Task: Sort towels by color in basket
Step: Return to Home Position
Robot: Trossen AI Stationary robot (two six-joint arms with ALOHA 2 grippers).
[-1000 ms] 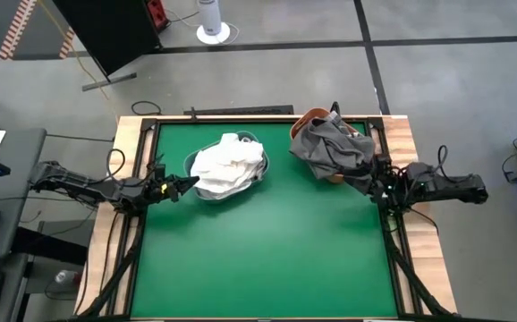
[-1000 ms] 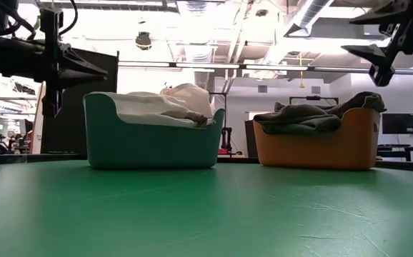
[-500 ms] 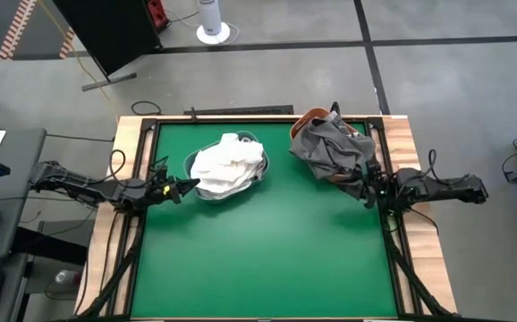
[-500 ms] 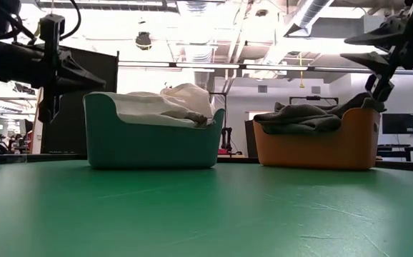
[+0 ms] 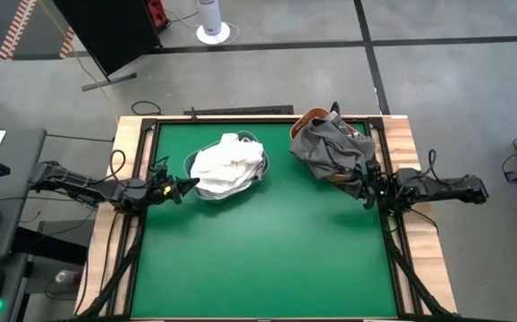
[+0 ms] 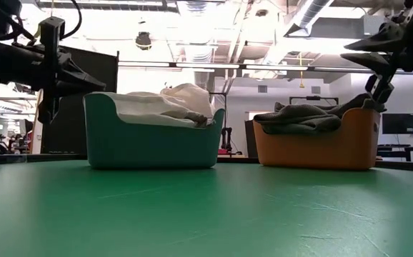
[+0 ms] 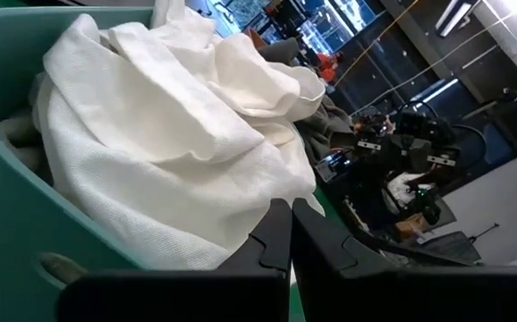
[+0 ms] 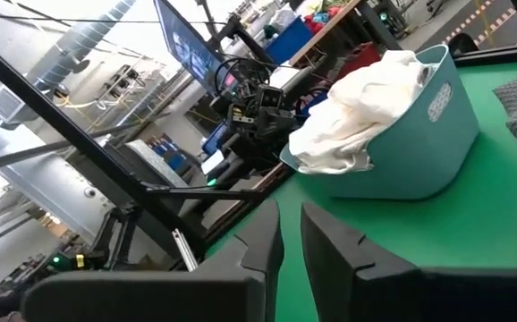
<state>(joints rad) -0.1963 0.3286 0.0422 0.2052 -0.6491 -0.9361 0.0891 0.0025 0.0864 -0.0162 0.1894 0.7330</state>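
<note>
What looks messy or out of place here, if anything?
Only the overfilling: grey towels hang over the rim of the orange bin, hiding most of it from above, and white towels heap above the teal bin. Nothing lies spilled on the table.

Dark jointed arms (image 5: 71, 182); black cables (image 5: 115, 162)

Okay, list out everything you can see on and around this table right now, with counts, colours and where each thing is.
table: one, green top with a wooden edge, middle of the high view
bin: one, teal, far left part of the table
white towels: a heap, count unclear, piled in the teal bin
orange bin: one, far right part of the table
grey towels: a heap, count unclear, spilling over the orange bin
black panel: one, on the floor beyond the table
left gripper: one, dark, shut, beside the teal bin
right gripper: one, dark, beside the orange bin
</note>
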